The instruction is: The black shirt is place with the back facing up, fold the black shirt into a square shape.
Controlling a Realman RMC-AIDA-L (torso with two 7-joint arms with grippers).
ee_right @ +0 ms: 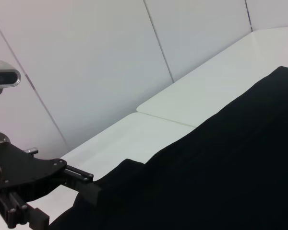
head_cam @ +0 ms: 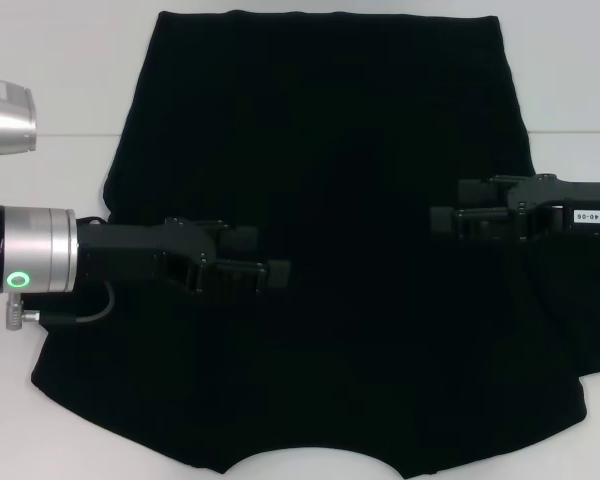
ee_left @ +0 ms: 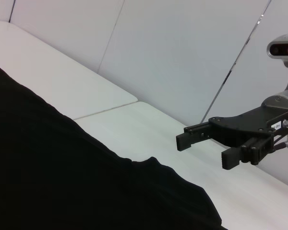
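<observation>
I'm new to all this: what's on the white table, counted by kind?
Black shirt: 1
End effectors: 2, the left end effector and the right end effector, both over the shirt with fingers open
Total: 3

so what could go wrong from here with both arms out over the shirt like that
Both end effectors are open above the black shirt, holding nothing. The left end effector and right end effector are black against black cloth, so a pinch could miss the fabric or catch too many layers. They also point towards each other, so reaching further inward risks a collision. The hem edge looks uneven, which may skew the fold.
</observation>
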